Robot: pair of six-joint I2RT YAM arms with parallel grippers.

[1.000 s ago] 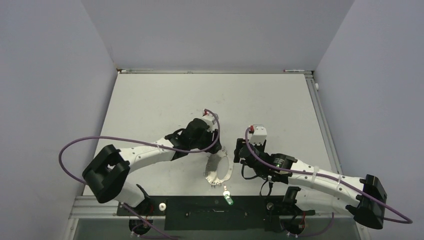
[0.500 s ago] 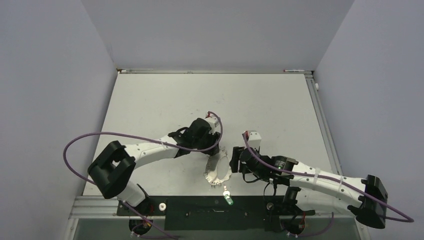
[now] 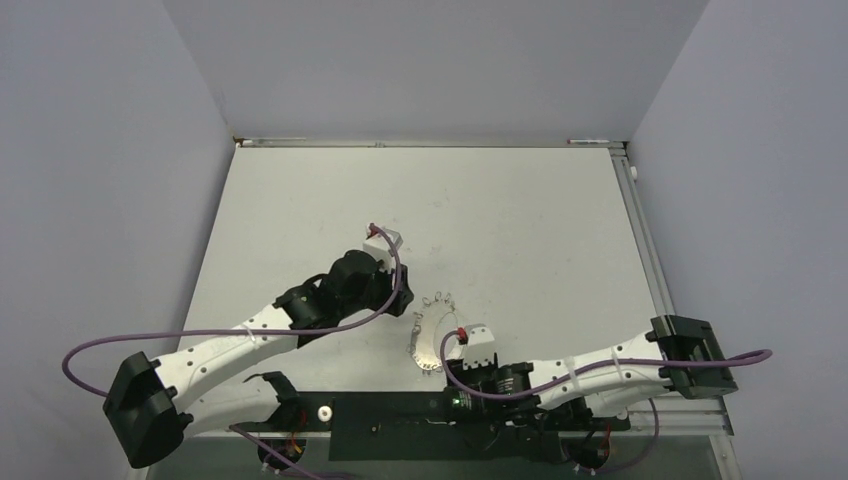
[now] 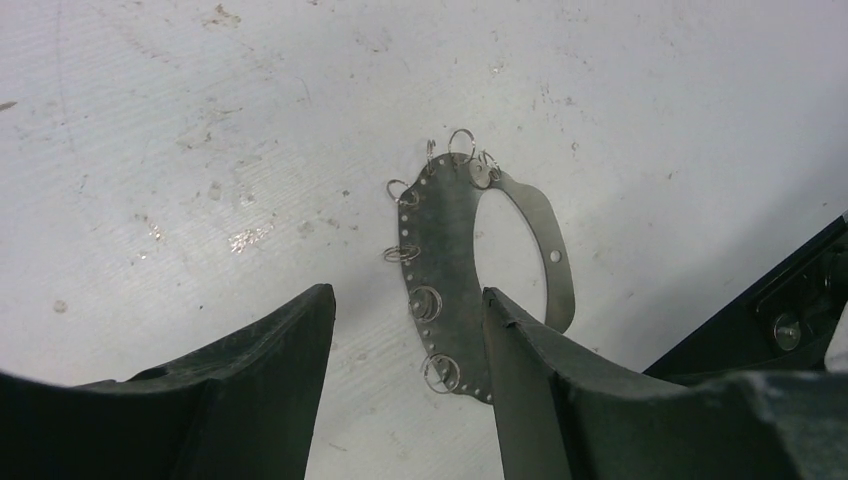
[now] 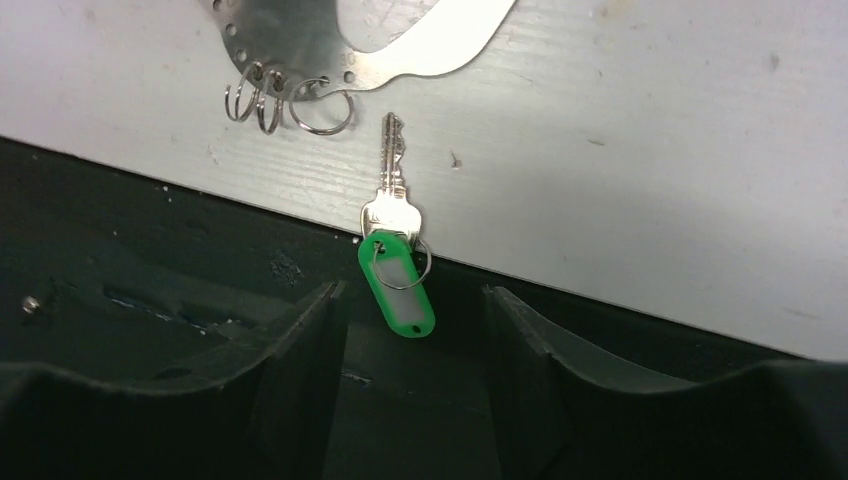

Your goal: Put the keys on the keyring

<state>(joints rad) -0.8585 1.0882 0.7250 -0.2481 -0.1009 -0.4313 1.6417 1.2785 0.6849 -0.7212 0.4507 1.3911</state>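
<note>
At the near edge of the desk (image 5: 650,150), your right claw (image 5: 412,305) has swung down and hangs released, jaws straddling the key (image 5: 392,200), which nothing grips. Its green tag (image 5: 397,290) overhangs the black rail (image 5: 150,260), just beside the keyring (image 5: 270,30). Your left claw (image 4: 405,320) has backed off the ring, parted and empty. Picking up the key looks next.

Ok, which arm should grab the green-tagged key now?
Right. The right gripper, open, is lined up on the key, which shows between its jaws in the wrist view, at the table edge. The left gripper faces the keyring instead.
</note>
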